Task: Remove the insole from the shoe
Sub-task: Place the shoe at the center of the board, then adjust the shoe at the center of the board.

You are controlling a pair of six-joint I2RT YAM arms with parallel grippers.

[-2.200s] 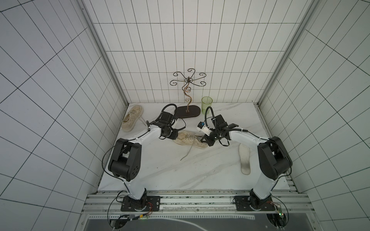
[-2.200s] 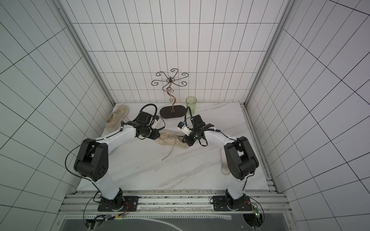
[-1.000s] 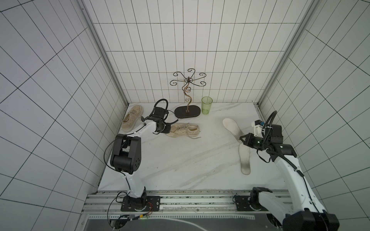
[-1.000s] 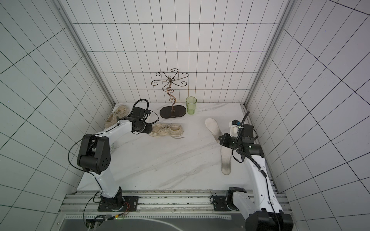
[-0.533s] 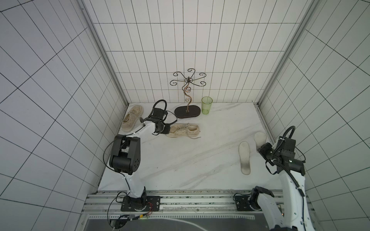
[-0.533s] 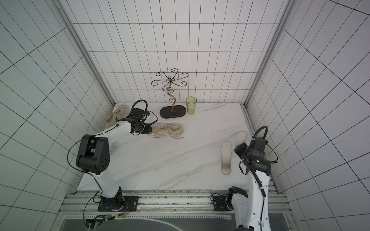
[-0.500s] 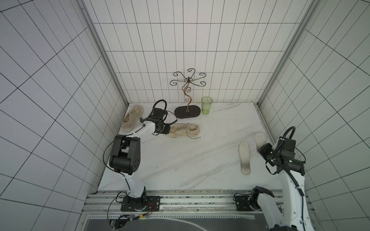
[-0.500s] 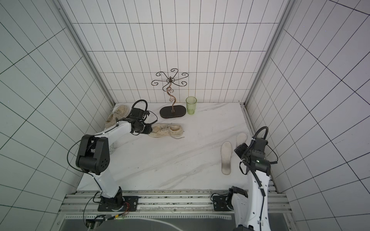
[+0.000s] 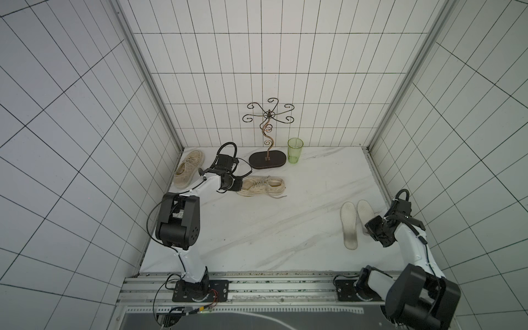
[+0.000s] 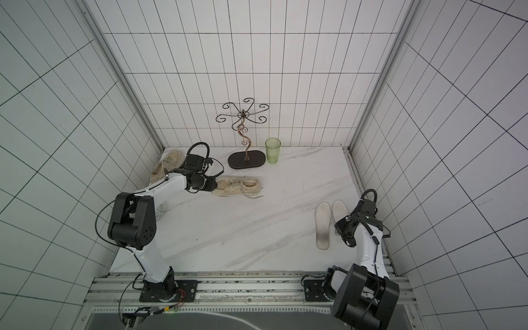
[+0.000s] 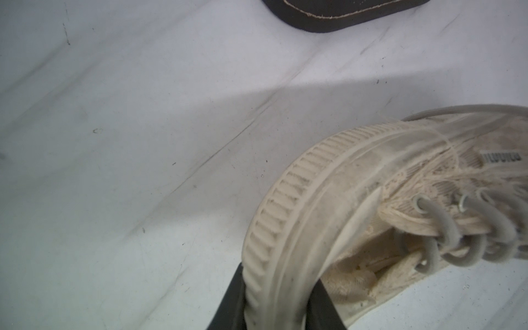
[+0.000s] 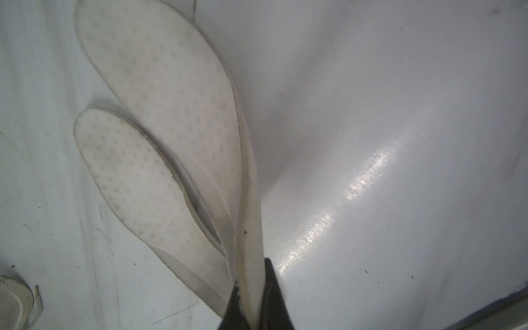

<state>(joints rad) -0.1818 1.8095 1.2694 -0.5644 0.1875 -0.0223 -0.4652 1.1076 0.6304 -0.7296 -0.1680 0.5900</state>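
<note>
Where it lies against the left wall, a second beige canvas shoe (image 9: pixel 188 168) is out of play. The left gripper (image 11: pixel 275 303) is closed narrowly on the ribbed rubber rim at one end of the beige canvas lace-up shoe (image 9: pixel 264 185), probably to anchor it on the white marble-patterned tabletop (image 9: pixel 257 234). That end is the toe, and the interior is too shadowed to confirm that it is empty. Behind stand a dark oval-based wire stand (image 9: pixel 267 161) and a green translucent tumbler (image 9: pixel 295 150). Well to the right, a second white insole (image 9: pixel 349 225) lies flat. Just beside it, the white perforated foam insole (image 9: pixel 365 210) is out of the shoe. Its near edge is pinched between the almost closed jaws of the right gripper (image 12: pixel 253 305), apparently for setting down. In both top views the arm hides this grip.
</note>
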